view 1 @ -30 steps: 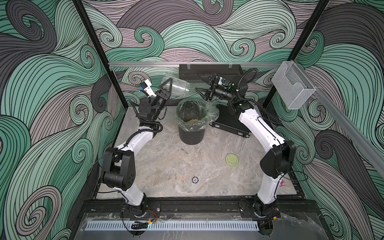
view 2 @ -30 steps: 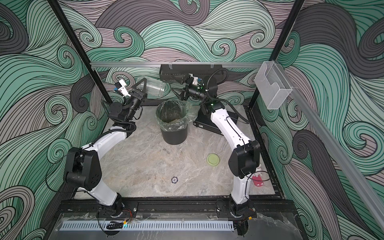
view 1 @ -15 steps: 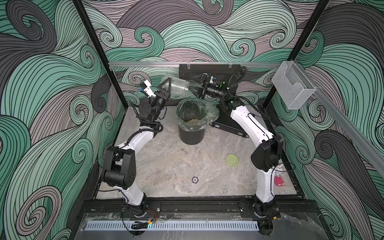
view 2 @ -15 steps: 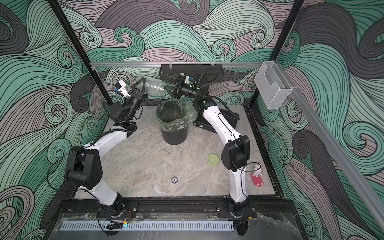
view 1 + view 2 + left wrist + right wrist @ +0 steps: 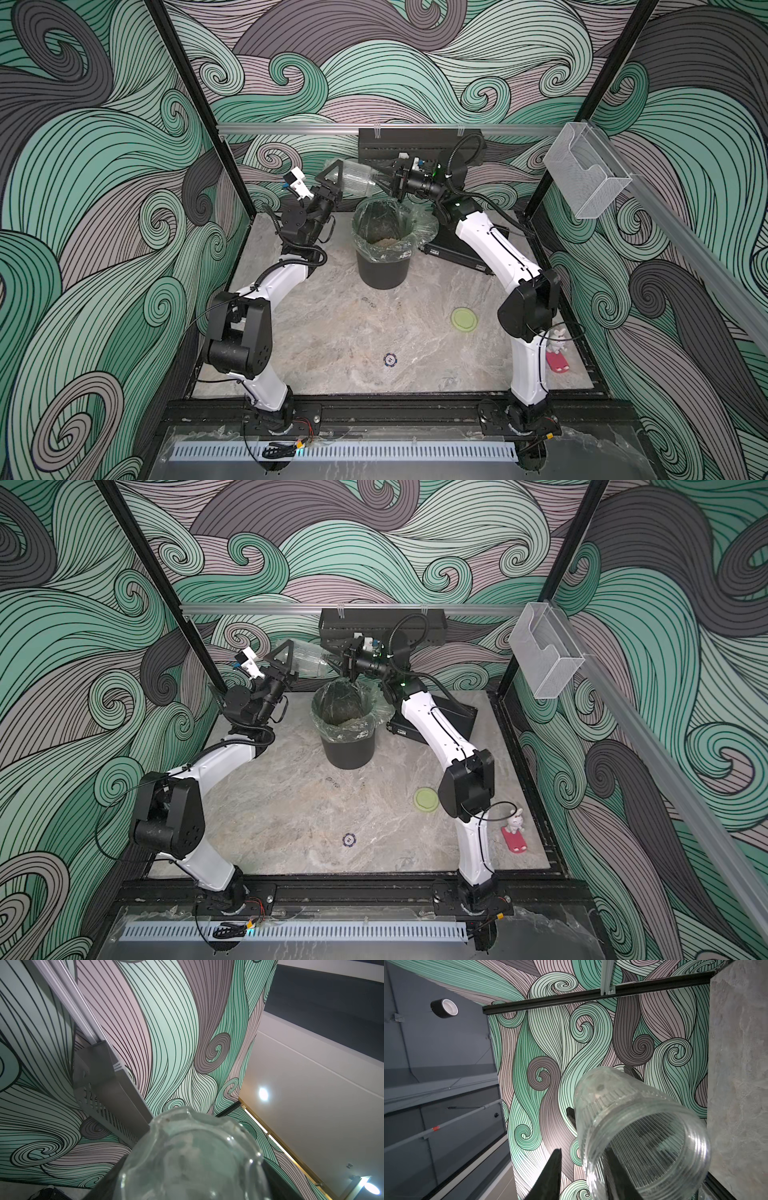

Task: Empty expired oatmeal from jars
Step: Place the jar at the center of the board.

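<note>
The clear glass jar (image 5: 353,180) (image 5: 305,658) lies on its side in the air above the black bin (image 5: 382,270). It has no lid on and looks empty. My left gripper (image 5: 331,176) is shut on the jar's base end (image 5: 193,1157). My right gripper (image 5: 384,185) (image 5: 583,1151) is at the jar's mouth (image 5: 633,1122), jaws apart and astride the rim. One finger (image 5: 550,1174) stands outside, clear of the glass, while the other shows through the wall inside. The beige oatmeal (image 5: 384,240) (image 5: 347,721) lies in the bin. The yellow-green lid (image 5: 463,319) is flat on the table.
The bin is lined with clear plastic (image 5: 415,224). A black box (image 5: 453,245) sits behind it at the right. A poker chip (image 5: 390,359) lies mid-table, and a red stand with a small figure (image 5: 557,357) is at the right edge. A grey mesh holder (image 5: 582,178) hangs on the side rail.
My right gripper has moved left up to the jar's mouth and its jaws have narrowed. The left gripper keeps the jar in nearly the same place.
</note>
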You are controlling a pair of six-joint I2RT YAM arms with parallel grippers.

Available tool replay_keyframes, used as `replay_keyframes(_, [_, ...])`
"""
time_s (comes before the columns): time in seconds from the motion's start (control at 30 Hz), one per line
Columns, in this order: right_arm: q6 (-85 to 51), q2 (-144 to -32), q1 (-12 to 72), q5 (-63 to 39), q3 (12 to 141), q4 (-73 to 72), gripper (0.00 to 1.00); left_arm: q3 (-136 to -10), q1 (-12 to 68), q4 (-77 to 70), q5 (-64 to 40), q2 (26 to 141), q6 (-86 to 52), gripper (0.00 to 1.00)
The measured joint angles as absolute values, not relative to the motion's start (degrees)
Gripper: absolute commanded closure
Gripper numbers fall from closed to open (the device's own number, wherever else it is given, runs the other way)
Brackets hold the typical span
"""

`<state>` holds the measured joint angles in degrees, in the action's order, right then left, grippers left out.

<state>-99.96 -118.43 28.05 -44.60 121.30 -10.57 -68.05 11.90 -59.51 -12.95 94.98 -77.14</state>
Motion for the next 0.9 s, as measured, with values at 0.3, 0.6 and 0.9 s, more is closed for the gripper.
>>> replay_keyframes(0.3, [-98.78, -118.74, 28.23, -44.91, 121.62, -9.72, 0.68, -67.55, 11.9, -58.22, -11.31, 94.5, -79.37, 0.72])
replay_keyframes(0.6, [-96.18, -120.97, 28.69, -45.12, 124.95, -8.32, 0.61, -66.35, 11.81, -57.41, -10.22, 93.95, -80.36, 0.72])
replay_keyframes(0.9, [-94.78, -121.01, 29.04, -45.17, 125.03, -7.81, 0.56, -66.24, 11.79, -57.52, -10.26, 93.91, -81.89, 0.73])
